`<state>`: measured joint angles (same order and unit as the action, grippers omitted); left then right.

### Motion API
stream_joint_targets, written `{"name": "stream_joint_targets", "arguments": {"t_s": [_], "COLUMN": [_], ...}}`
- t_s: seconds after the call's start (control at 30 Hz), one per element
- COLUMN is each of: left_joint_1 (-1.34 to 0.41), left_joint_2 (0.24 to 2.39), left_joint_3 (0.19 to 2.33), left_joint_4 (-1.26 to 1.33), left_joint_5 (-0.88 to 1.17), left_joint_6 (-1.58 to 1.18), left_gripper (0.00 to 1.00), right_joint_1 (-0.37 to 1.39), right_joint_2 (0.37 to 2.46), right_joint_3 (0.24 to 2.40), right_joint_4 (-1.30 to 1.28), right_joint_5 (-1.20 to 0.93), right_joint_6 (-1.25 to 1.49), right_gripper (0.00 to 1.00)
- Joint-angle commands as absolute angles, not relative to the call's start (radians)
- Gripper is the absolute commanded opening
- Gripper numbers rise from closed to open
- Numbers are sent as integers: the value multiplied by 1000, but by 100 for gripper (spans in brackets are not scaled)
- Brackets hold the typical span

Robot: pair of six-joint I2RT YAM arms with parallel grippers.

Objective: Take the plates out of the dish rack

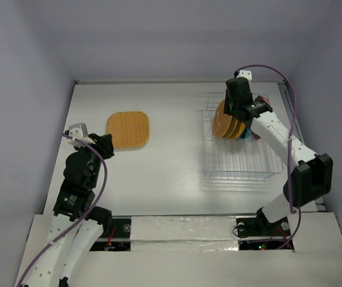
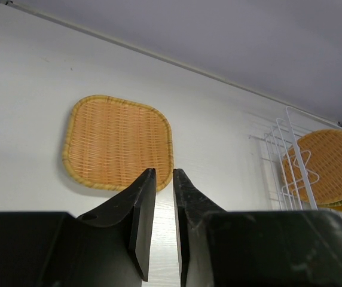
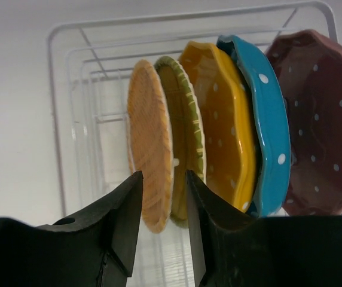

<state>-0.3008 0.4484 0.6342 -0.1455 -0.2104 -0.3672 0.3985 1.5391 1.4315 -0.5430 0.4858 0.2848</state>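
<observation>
**Unloading under way:** the right gripper point(image 3: 163, 174) hangs over the rack point(image 1: 243, 164). Its jaws are part-spread to either side of the near rim of the racked tan plate point(image 3: 149, 143), the end one of a row standing on edge inside the rack. Whether the pads are pinching that rim cannot be told from the wrist view. The green plate point(image 3: 186, 125) stands just beside it, close to one finger.

The step in hand looks to be the pickup of this end plate. The next move would seem to call for a firm close on the tan rim alone. Then comes a lift straight up out of the rack wires, so the green neighbour is not dragged along, and a carry out to the table point(image 1: 171, 155) left of the rack.

The left gripper point(image 2: 163, 173) sits well left of the rack, fingers all but pressed together with nothing between them. It points at the loose tan plate point(image 2: 118, 143), which lies flat on the table, well left of the rack and out of it.

**The count:** six plates in all.
- Five stand in the rack, in order from the gripper's end: the tan one, the green one, an orange plate point(image 3: 222, 119), a blue plate point(image 3: 266, 125) and a red plate point(image 3: 317, 119). The last three are dotted.
- One tan plate lies outside the rack.
- There is one rack, with two arms and two grippers at work.

By that tally the job appears to be one plate done, five to go
</observation>
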Motion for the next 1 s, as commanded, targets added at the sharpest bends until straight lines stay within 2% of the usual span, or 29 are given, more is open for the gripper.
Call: {"name": "stream_joint_targets", "arguments": {"t_s": [0.0,0.23,0.27,0.3,0.4,0.8,0.97], "left_joint_1": [-298,-298,-298,-298,-298,-298,-298], "left_joint_2": [456,449,448,446,440,422,416], "left_joint_3": [632,634,634,634,634,632,634], "left_joint_4": [-97,-95,-94,-95,-94,-107,-110], "left_joint_5": [-207,-207,-207,-207,-207,-207,-207], "left_joint_6": [-359,-357,-357,-357,-357,-367,-370], "left_gripper": [16,16,16,16,16,17,21], "right_joint_1": [371,362,362,362,362,437,529], "right_joint_2": [1569,1672,1681,1687,1689,1502,1476], "right_joint_3": [1439,1477,1486,1499,1557,1735,1684], "right_joint_4": [-520,-529,-537,-548,-587,-666,-467], "right_joint_5": [480,479,479,483,518,611,358], "right_joint_6": [264,255,250,247,232,172,267], "right_gripper": [40,36,31,22,4,0,0]}}
